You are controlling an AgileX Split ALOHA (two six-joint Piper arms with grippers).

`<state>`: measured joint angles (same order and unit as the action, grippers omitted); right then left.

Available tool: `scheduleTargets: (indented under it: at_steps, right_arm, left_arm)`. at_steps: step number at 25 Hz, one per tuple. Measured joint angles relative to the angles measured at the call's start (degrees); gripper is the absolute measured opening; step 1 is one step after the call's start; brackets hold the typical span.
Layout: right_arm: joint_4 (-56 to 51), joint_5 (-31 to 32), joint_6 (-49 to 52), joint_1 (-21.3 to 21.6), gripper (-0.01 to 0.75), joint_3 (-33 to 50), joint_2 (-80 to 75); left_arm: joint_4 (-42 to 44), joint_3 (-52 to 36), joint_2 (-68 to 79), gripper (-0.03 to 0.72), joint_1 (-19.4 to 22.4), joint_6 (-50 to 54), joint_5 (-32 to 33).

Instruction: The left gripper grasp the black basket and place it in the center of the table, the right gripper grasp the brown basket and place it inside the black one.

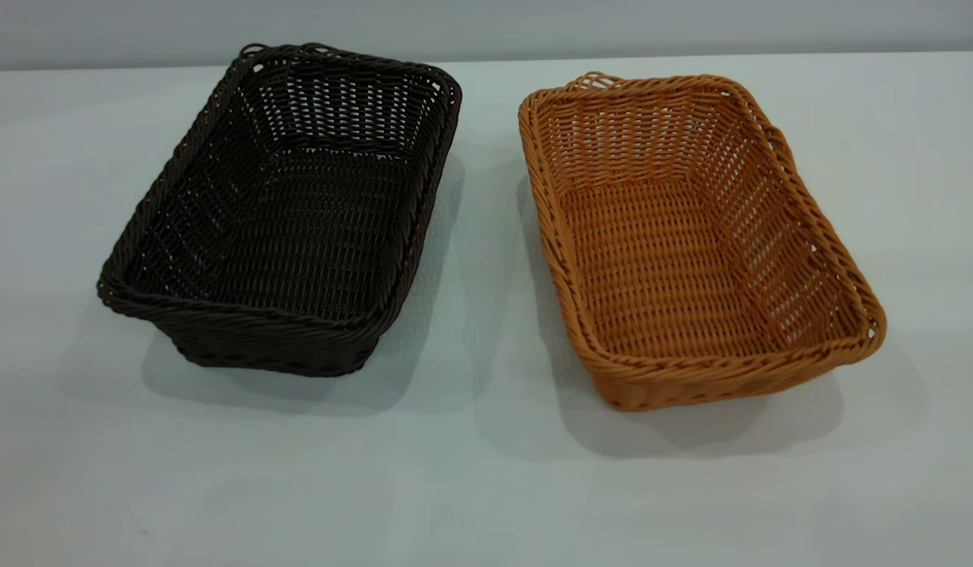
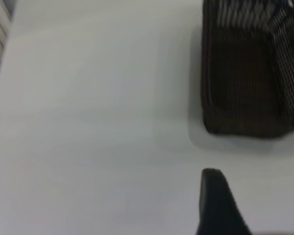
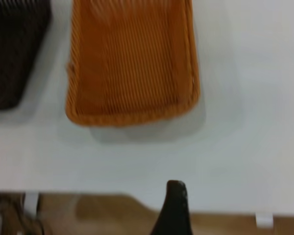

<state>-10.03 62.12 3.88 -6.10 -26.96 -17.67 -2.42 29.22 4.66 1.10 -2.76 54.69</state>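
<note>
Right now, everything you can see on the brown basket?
The brown basket is a rectangular orange-tan wicker basket with sloping open-weave sides, a tighter woven floor and a braided rim. It looks empty and sits upright on the white table, right of the black basket with a gap between them, angled slightly. Nothing but the table touches it; no gripper is on it.
</note>
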Motion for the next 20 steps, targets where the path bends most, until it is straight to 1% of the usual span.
scheduleTargets:
  at_steps: [4,7,9,15,20]
  right_arm:
    - [-4.81,-7.62,-3.88,0.00,0.582,-0.18,-14.48]
    - [-12.57,-13.75,-9.69,0.00,0.590,-0.18,-24.75]
    - [-19.87,-16.51,-12.95,0.00,0.590,-0.18,-30.99]
    - [-41.92,-18.81,-19.55,0.00,0.590,-0.24,-50.88]
    - [-59.14,-18.77,-22.97,-0.27,0.590,-0.83,-67.61]
  left_arm:
    - [1.10,0.00,11.82,0.445,0.00,-0.38,-10.01]
    - [1.14,0.00,22.16,0.488,0.00,-0.43,-15.21]
    - [1.27,0.00,29.54,0.500,0.00,-0.69,-18.60]
    - [1.33,0.11,47.42,0.506,0.00,-1.06,-31.68]
    - [1.28,3.85,57.42,0.506,0.00,-1.06,-37.54]
